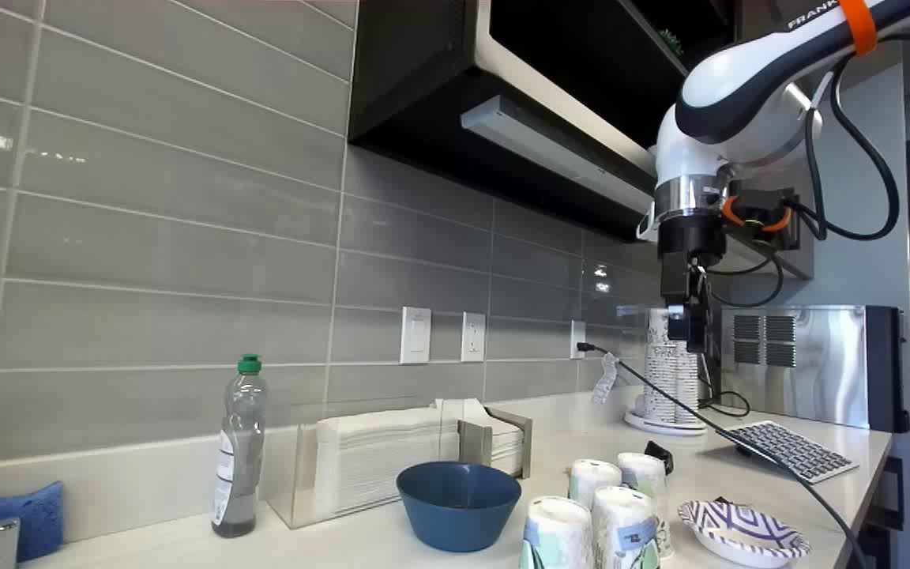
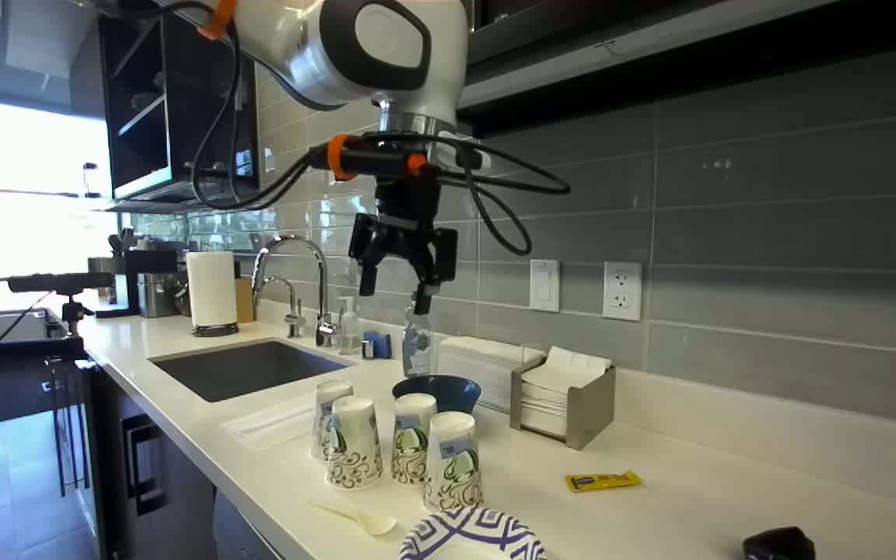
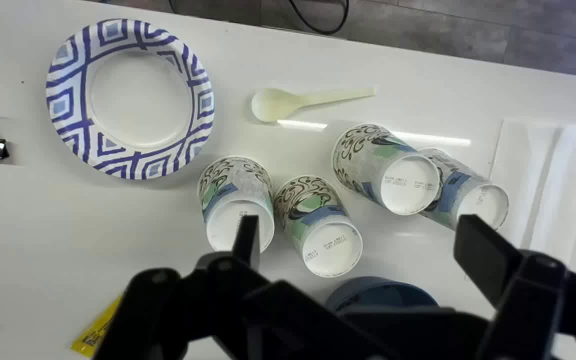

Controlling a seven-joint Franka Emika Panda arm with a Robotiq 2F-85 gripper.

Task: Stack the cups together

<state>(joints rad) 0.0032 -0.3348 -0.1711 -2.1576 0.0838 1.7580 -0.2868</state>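
In an exterior view, four cups (image 2: 411, 445) stand upside down just beside the blue bowl (image 2: 456, 392). The gripper (image 2: 395, 302) hangs higher up, well apart from them, fingers spread wide. In an exterior view, napkins (image 1: 392, 449) sit behind the bowl. In the wrist view, the cups are near the bowl, and one finger hides part of a cup.

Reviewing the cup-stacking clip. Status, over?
Gripper open, empty, raised. Four cups upside down, none stacked. Blue bowl close beside them, possibly in the way.
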